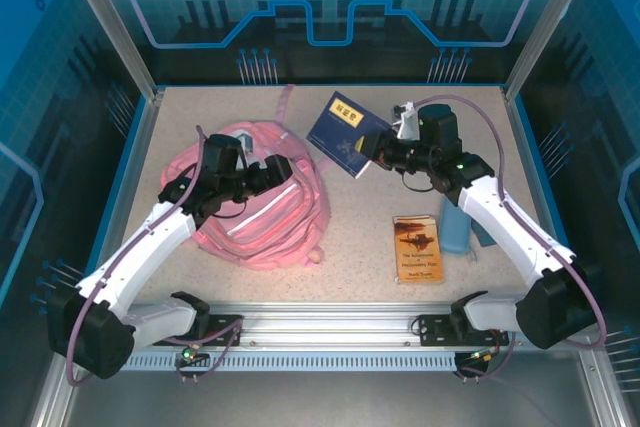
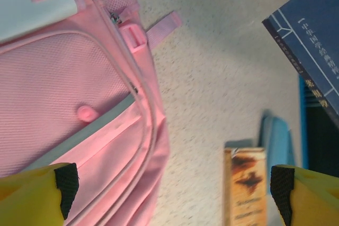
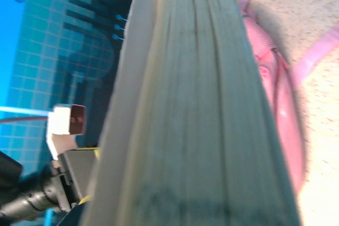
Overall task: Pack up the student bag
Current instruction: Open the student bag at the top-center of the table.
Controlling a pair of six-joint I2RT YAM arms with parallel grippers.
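Bag (image 1: 262, 209) lies flat on the left of the table (image 1: 370, 237), left fingers (image 2: 39, 197) spread wide above it, empty. Right fingers (image 1: 384, 154) clamp the blue book (image 1: 347, 134) aloft beside it. Best to hold the bag's mouth open, then slide the book in edgewise.

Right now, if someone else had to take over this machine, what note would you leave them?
Left gripper: open, above the student bag, holding nothing.
Right gripper: shut on the blue book, held tilted to the right of the bag.
Brown book and a light blue item lie side by side on the table.
Done: blue book gripped.
Left: put it and the others into the bag.
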